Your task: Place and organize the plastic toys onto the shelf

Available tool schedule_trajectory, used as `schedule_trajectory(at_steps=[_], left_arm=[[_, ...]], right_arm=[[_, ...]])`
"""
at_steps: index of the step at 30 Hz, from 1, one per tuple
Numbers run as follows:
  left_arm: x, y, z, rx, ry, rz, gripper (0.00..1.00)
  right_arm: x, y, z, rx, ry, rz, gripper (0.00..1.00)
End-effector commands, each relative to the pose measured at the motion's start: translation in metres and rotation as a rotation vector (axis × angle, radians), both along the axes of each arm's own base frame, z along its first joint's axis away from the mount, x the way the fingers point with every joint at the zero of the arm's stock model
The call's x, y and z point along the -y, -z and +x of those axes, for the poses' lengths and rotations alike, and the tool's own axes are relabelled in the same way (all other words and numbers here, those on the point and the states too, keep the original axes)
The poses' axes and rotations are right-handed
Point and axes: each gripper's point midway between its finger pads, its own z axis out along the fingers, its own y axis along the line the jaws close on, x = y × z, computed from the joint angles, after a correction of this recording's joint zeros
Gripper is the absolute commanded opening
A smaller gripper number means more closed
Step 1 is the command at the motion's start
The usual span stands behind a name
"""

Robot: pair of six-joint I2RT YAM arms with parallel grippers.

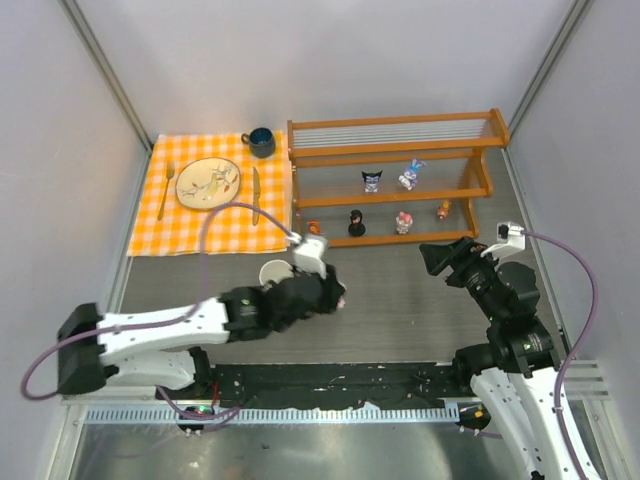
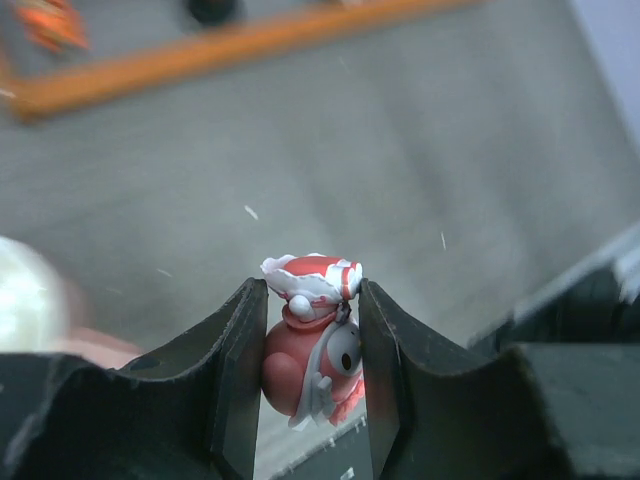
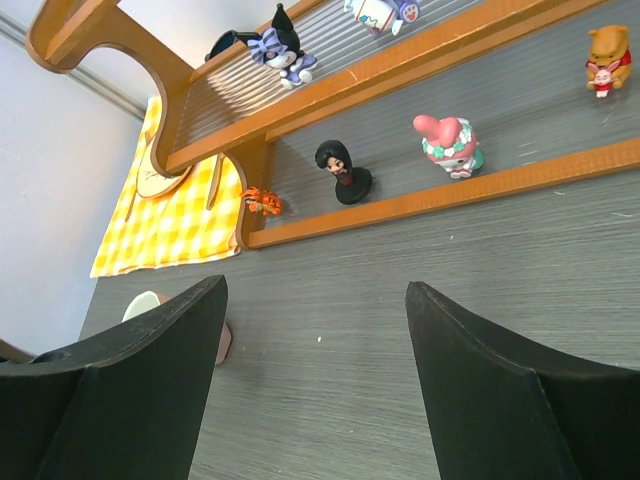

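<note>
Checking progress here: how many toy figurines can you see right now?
7. Two on the shelf upper tier: black-purple, white-blue. Four on the lower: orange, black, pink, yellow-orange. One red toy in the left gripper. Others may be hidden under the arms.

This looks like a robotics lab booth: plain pale wall panels box in a grey wood-grain tabletop, white-and-black robot arms are bolted to a black slotted rail at six o'clock, and an orange checked cloth lies at ten o'clock
</note>
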Motion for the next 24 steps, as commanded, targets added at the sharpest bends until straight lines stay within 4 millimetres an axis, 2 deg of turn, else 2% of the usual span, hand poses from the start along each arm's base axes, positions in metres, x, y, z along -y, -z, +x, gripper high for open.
schedule_trajectory(at_steps=[1, 2, 4, 5, 7, 8, 11, 12, 13, 14, 15, 17, 20, 24], left_arm=[[0.070, -0.017, -0.025, 0.109, 0.107, -0.043, 0.00], [0.083, 0.006, -0.029, 0.080, 0.143, -0.011, 0.00], [0.102, 0.018, -0.036, 0.063, 0.180, -0.036, 0.00], [0.112, 0.043, -0.040, 0.044, 0.204, 0.016, 0.00], [0.125, 0.061, -0.048, 0.047, 0.243, 0.053, 0.00], [0.130, 0.077, -0.049, 0.039, 0.253, 0.089, 0.01], [0.138, 0.091, -0.049, 0.044, 0.270, 0.104, 0.05], [0.139, 0.100, -0.049, 0.040, 0.275, 0.121, 0.22], [0.142, 0.101, -0.049, 0.049, 0.286, 0.124, 0.30], [0.144, 0.103, -0.050, 0.053, 0.296, 0.127, 0.51], [0.145, 0.108, -0.050, 0.053, 0.302, 0.141, 0.62], [0.144, 0.109, -0.048, 0.063, 0.301, 0.164, 0.85], [0.135, 0.106, -0.046, 0.069, 0.285, 0.179, 0.96], [0.110, 0.085, -0.042, 0.090, 0.236, 0.188, 1.00]], right_arm=[[0.007, -0.021, -0.006, 0.047, 0.029, -0.012, 0.78], [0.008, -0.023, -0.008, 0.056, 0.031, -0.009, 0.78], [0.010, -0.022, -0.010, 0.051, 0.040, -0.010, 0.78], [0.011, -0.021, -0.011, 0.048, 0.044, -0.011, 0.78], [0.013, -0.020, -0.014, 0.045, 0.053, -0.016, 0.78], [0.014, -0.018, -0.014, 0.039, 0.059, -0.020, 0.78], [0.018, -0.016, -0.015, 0.026, 0.080, -0.026, 0.78], [0.019, -0.014, -0.016, 0.017, 0.081, -0.028, 0.79], [0.019, -0.013, -0.016, 0.012, 0.083, -0.028, 0.79], [0.019, -0.011, -0.016, 0.006, 0.081, -0.029, 0.80], [0.019, -0.011, -0.017, 0.006, 0.082, -0.028, 0.87], [0.019, -0.009, -0.018, 0.003, 0.083, -0.021, 0.93], [0.019, -0.002, -0.017, -0.010, 0.089, -0.009, 0.95], [0.019, 0.016, -0.016, -0.059, 0.096, -0.010, 0.96]])
